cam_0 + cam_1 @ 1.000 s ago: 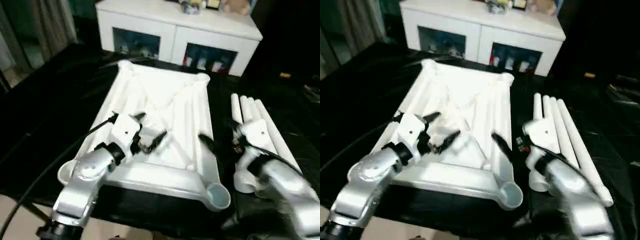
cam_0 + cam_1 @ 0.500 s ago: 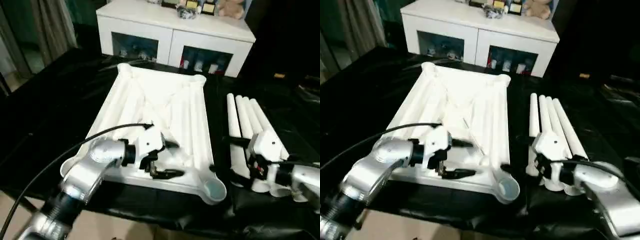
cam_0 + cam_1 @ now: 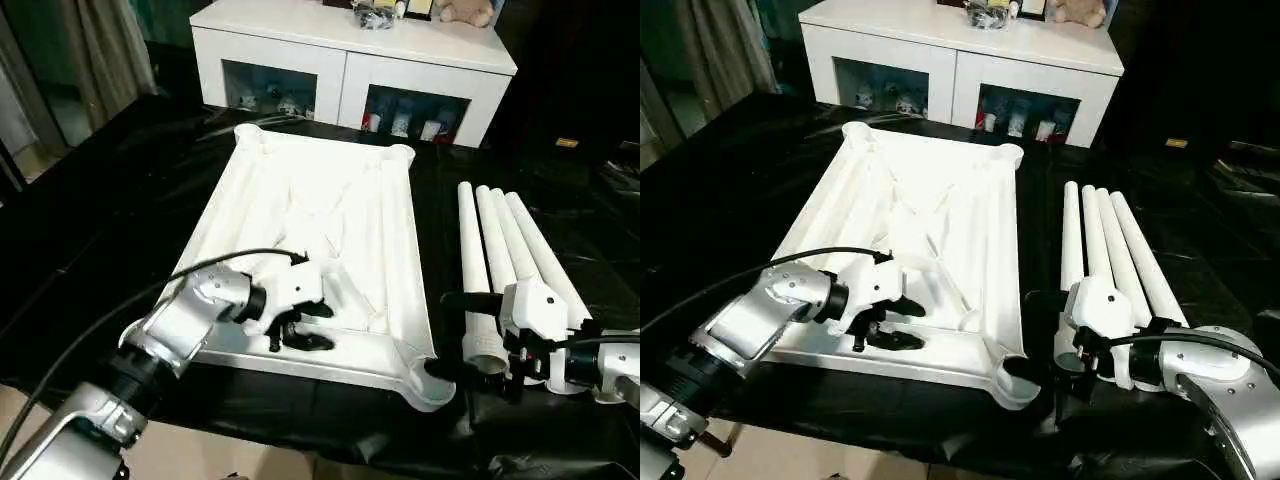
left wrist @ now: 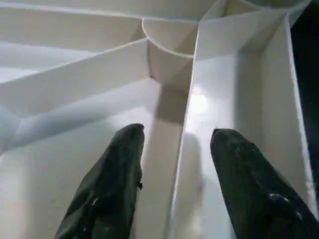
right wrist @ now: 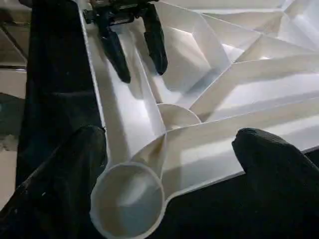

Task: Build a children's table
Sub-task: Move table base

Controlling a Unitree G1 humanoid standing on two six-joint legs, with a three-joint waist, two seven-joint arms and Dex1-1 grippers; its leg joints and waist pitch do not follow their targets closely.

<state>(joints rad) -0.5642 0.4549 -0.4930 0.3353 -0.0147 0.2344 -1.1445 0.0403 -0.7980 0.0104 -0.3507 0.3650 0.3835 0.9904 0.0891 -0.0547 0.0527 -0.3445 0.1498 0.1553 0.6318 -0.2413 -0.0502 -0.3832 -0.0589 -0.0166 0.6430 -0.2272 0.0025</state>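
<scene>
no legible text, label, brand, number or sign anywhere; small items on top of the white cabinet too small to make out any lettering.

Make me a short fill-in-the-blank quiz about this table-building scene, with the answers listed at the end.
1. The tabletop lies with its ribbed underside facing ____.
2. ____ white legs lie side by side on the black cover.
3. The left gripper has one finger on each side of a ____.
4. The right gripper has its jaws either side of a round corner ____.

Answers: up; four; rib; socket
</scene>
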